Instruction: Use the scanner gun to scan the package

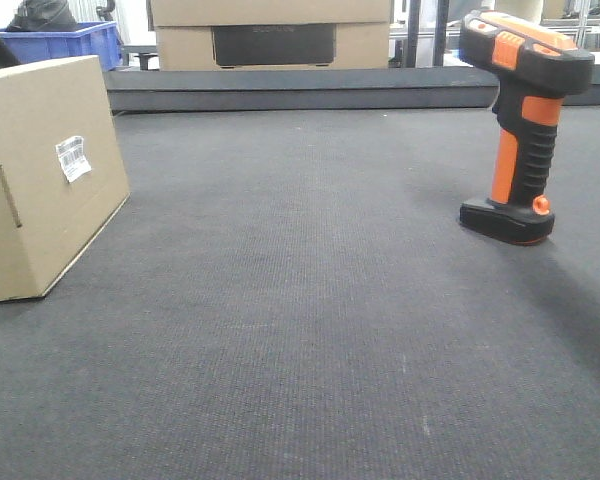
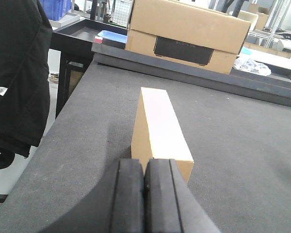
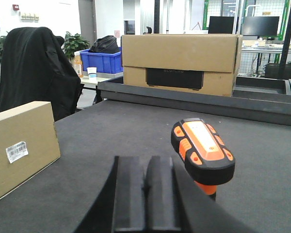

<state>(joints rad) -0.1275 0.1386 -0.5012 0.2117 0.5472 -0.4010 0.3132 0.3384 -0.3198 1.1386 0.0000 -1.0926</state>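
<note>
The left gripper point(image 2: 144, 182) shows at the 6 o'clock edge of the left wrist view. Its two black fingers point(image 2: 128, 194) are pressed together, pad against pad, and hold nothing. The right gripper point(image 3: 146, 187) shows the same way at 6 o'clock in the right wrist view, its black fingers point(image 3: 131, 194) also closed together and empty. Neither arm appears in the front view.

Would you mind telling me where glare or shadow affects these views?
Left wrist view: the package's top is washed out pale, and the left hand casts a dark shadow. Front view: a soft shadow lies right of the scanner. Right wrist view: background windows are bright.
</note>
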